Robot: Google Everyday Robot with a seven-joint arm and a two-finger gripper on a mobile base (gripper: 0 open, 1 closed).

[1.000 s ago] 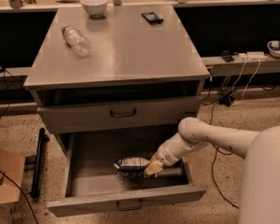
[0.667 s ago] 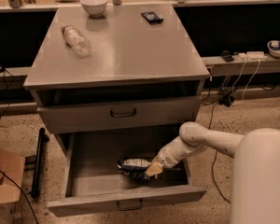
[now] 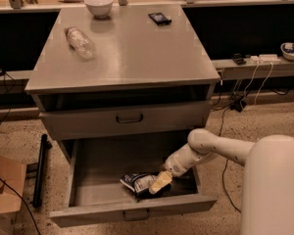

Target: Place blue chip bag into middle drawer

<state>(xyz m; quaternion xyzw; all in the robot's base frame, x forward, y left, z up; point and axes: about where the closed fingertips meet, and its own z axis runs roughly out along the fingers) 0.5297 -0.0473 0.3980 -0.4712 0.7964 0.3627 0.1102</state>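
The blue chip bag (image 3: 137, 182), dark blue with white panels, lies on the floor of the open middle drawer (image 3: 95, 214), towards its front and right of centre. My gripper (image 3: 159, 182) reaches down into the drawer from the right and is at the bag's right end, touching it. My white arm (image 3: 210, 148) comes over the drawer's right wall.
The closed upper drawer front (image 3: 88, 124) overhangs the back of the open drawer. On the cabinet top lie a clear plastic bottle (image 3: 80, 42), a white bowl (image 3: 98, 5) and a small dark packet (image 3: 159, 18). A black bar (image 3: 39, 170) and a cardboard box (image 3: 2, 190) are on the floor at left.
My gripper and the bag have sunk a little lower and forward in the drawer. The bag now rests on the drawer floor.
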